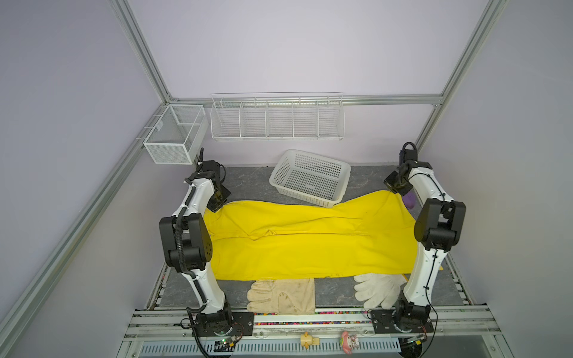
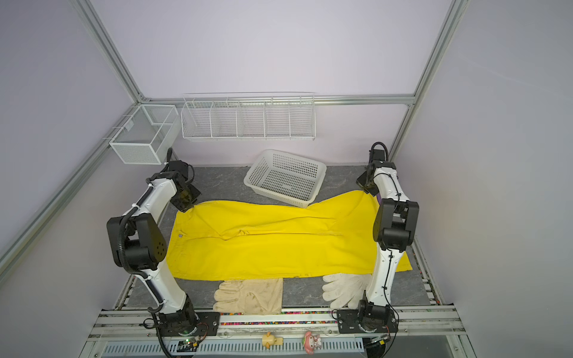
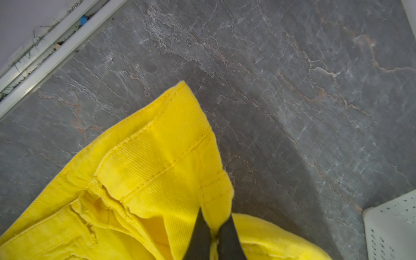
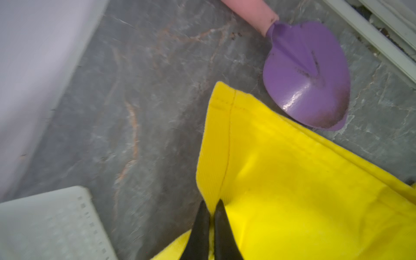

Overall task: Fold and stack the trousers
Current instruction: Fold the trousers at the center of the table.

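- Two grippers are at work, and we find each one closed on cloth of the trousers (image 1: pixel 310 241).
- We see the trousers spread flat and lengthwise across the grey table (image 1: pixel 245 183). The waistband lies toward the left arm and the leg hems toward the right arm.
- In its wrist view, we see the left gripper (image 3: pixel 215 213) with its dark fingers (image 3: pixel 199 234) drawn close together. A narrow strip of yellow waistband, by a belt loop, is pinched between them.
- We see the right gripper (image 4: pixel 212 202) narrowed the same way. It clamps the edge of a leg hem, right beside the stitched seam.
- In both top views we place each gripper at a far corner of the trousers, one at either end.
- We note a white plastic basket (image 1: pixel 280 173) behind the trousers. Its near corner meets their far edge, though we cannot tell whether it rests on the cloth.
- We spot a purple trowel (image 4: pixel 306 74) with a pink handle lying just beside the gripped hem corner.
- Along the near edge of the trousers we see a cream leather glove (image 1: pixel 282 296) and a white knitted glove (image 1: pixel 379 289). Both lie flat on the table and neither is held.
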Robot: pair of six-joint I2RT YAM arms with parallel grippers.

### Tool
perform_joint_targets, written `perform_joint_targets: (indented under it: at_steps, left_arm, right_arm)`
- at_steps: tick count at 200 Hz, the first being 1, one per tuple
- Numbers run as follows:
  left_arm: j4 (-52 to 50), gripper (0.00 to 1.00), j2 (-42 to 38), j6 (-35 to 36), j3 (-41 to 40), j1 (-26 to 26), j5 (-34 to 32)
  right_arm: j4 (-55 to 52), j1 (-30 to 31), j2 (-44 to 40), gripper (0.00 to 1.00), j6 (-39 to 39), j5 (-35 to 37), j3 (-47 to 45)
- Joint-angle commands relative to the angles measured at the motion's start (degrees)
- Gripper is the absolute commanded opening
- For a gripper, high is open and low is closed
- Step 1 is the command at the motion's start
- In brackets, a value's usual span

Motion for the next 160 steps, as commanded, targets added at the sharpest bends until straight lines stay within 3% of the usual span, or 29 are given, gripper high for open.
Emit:
perform_joint_targets:
  at_steps: [1, 34, 116, 160]
  left_arm:
    - [-1.26, 0.0, -3.43, 1.55, -0.86, -0.08, -2.19]
    - [-0.83, 0.0, -8.04, 1.72, -3.18, -0.08, -2.49]
    - [0.95, 0.0, -19.99, 0.58, -12.53, 0.08, -6.36]
    - [5.8, 0.0, -22.56, -0.15, -15.75, 1.14, -3.28]
  right_arm:
    - [7.97, -1.65, -5.02, 0.07, -1.33, -7.45, -4.4]
    - [12.31, -5.9, -11.57, 0.07, -0.26, -17.42, -10.9]
    - [13.67, -10.79, -23.65, 0.07, -3.66, -20.34, -20.44]
    - [20.46, -12.75, -29.41, 0.07, -4.94, -20.56, -25.8]
